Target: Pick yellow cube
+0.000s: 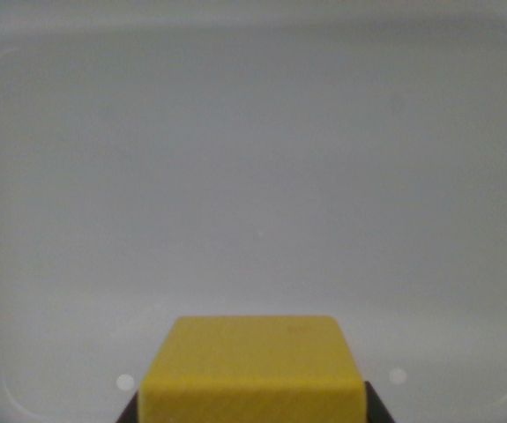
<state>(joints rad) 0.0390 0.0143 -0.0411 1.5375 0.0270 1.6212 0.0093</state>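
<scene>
Dark gripper fingers (381,407) peek out at both lower corners beside the cube, seemingly closed on its sides, though contact itself is hidden. Below lies a pale grey tray with rounded corners (253,159). At bottom centre sits the yellow, matte, sharp-edged cube (253,370), likely light and rigid, best held on opposite flat faces.

The yellow cube (252,370) is cut off by the bottom edge, so its lower part stays unseen. Of the tool (252,407), only two dark corners show beside the cube, too little to tell how its jaws stand. The pale surface (253,176) behind is blurred, its faint rounded outline unclear.
</scene>
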